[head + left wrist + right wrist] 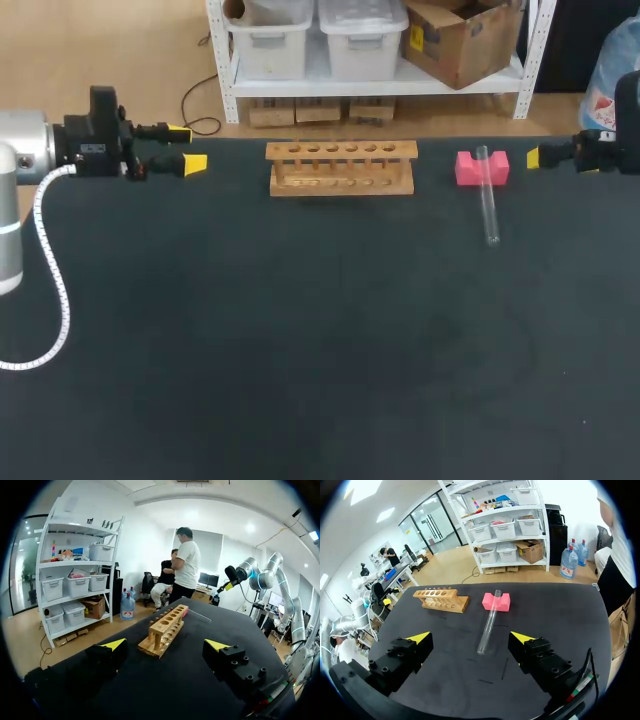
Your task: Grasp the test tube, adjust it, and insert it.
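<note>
Left gripper (165, 644) and right gripper (470, 637): jaws released, empty. The right should straddle the test tube (489, 621) mid-length, clear of the pink block (496, 601), fingers crosswise.

Lab: test tube (488, 200), wooden rack (341, 167)

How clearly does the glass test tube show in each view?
Head view: the clear glass test tube reads as a pale outline on the black table, without glare. Right wrist view: plainly visible ahead of the open right end effector. Left wrist view: only a faint thin line beyond the wooden rack.
</note>
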`<state>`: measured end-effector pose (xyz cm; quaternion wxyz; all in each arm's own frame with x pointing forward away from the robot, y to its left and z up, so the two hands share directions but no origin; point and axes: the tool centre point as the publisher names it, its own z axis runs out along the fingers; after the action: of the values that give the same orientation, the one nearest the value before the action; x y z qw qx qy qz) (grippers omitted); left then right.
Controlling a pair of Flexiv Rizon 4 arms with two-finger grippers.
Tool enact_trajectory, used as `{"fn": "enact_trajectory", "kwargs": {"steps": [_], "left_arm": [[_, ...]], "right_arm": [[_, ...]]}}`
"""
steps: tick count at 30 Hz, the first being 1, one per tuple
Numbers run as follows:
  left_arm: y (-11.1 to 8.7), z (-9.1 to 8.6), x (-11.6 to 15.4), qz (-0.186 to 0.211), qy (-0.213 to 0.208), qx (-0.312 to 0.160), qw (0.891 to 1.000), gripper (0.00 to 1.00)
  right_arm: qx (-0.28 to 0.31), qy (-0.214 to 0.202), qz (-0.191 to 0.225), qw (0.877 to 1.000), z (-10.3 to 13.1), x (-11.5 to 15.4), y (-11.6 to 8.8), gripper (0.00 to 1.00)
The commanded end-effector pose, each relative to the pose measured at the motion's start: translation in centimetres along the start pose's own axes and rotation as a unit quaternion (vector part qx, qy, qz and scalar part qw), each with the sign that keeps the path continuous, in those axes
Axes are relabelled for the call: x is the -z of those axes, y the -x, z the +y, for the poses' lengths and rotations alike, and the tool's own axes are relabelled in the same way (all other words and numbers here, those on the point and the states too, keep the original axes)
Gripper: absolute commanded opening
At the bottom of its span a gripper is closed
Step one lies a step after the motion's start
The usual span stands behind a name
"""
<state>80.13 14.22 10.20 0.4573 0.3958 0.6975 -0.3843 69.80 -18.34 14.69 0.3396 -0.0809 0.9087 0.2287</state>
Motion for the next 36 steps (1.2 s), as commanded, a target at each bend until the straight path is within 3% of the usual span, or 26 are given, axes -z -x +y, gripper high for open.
{"fn": "enact_trajectory", "kwargs": {"steps": [1, 23, 25, 31, 36], "left_arm": [[-0.1, -0.2, 0.1, -0.002, 0.002, -0.001, 1.000, 1.00], [-0.1, -0.2, 0.1, -0.002, 0.002, -0.001, 1.000, 1.00], [-0.1, -0.2, 0.1, -0.002, 0.002, -0.001, 1.000, 1.00], [-0.1, -0.2, 0.1, -0.002, 0.002, -0.001, 1.000, 1.00], [-0.1, -0.2, 0.1, -0.002, 0.002, -0.001, 1.000, 1.00]], "right_arm": [[0.000, -0.003, 0.000, 1.000, 0.1, 0.1, 0.0, 1.00], [0.000, -0.003, 0.000, 1.000, 0.1, 0.1, 0.0, 1.00], [-0.029, -0.054, -0.025, 0.998, -0.3, 0.1, 0.3, 1.00], [0.033, -0.187, -0.026, 0.981, 0.1, -0.9, 0.3, 1.00], [0.053, -0.248, -0.037, 0.966, -0.6, -2.1, 0.1, 1.00]]}}
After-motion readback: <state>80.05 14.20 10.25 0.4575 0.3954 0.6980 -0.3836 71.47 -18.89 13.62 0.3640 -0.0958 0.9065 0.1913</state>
